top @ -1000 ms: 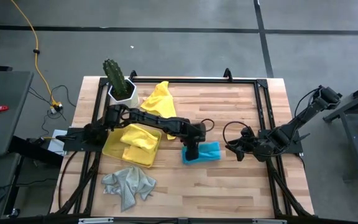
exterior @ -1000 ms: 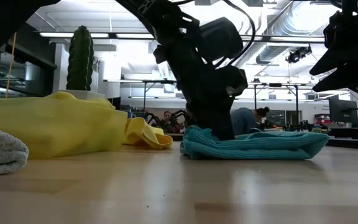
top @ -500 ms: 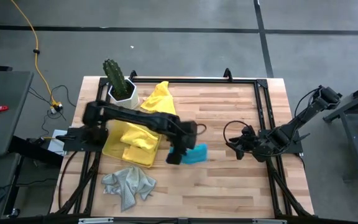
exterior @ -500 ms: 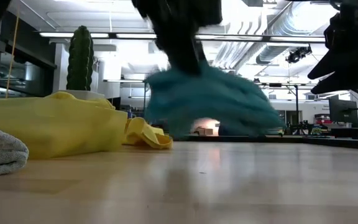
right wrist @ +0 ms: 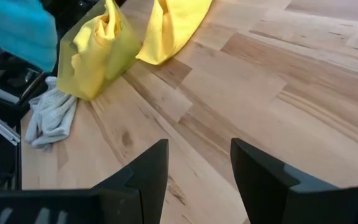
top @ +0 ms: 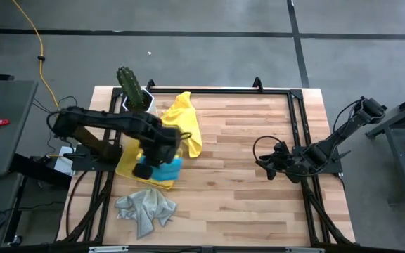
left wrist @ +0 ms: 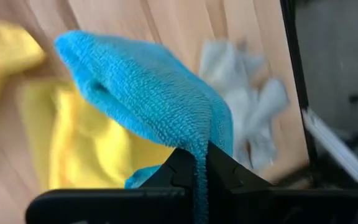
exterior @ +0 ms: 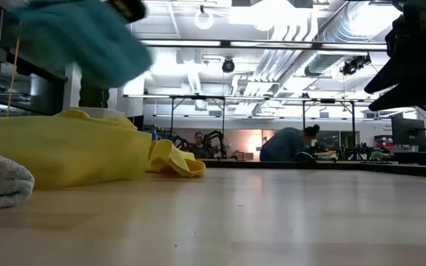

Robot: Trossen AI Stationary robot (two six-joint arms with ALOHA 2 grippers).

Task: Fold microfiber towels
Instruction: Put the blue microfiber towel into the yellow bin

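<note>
My left gripper point(top: 146, 169) is shut on the turquoise towel point(top: 166, 171) and holds it in the air above the translucent yellow tray point(top: 125, 169) at the table's left. The towel also shows in the low view point(exterior: 80, 37) and in the right wrist view point(right wrist: 20, 31). A yellow towel point(top: 157, 150) lies bunched in the tray. Another yellow towel point(top: 183, 119) lies on the table beside the tray's far right corner. A grey towel point(top: 146, 206) lies crumpled near the front left edge. My right gripper point(right wrist: 197, 180) is open and empty above the table's right side point(top: 267, 169). My left gripper pinches the folded turquoise towel between its two fingers, a thin edge of it point(left wrist: 199, 177) running down between them. The bulk of the towel point(left wrist: 148, 93) bulges out beyond the fingertips in several layers. It is lifted clear of table and tray.
A cactus in a white pot point(top: 133, 95) stands at the far left corner, behind the tray. A black frame point(top: 259, 89) runs round the table top. Bare wood point(top: 245, 204) lies between the two grippers. People show in the room beyond point(exterior: 287, 144).
My left gripper has lifted the folded turquoise towel off the middle of the table and carried it up and toward the table's left edge, to above the yellow tray. The towel has stayed in the shut fingers and hangs clear.
</note>
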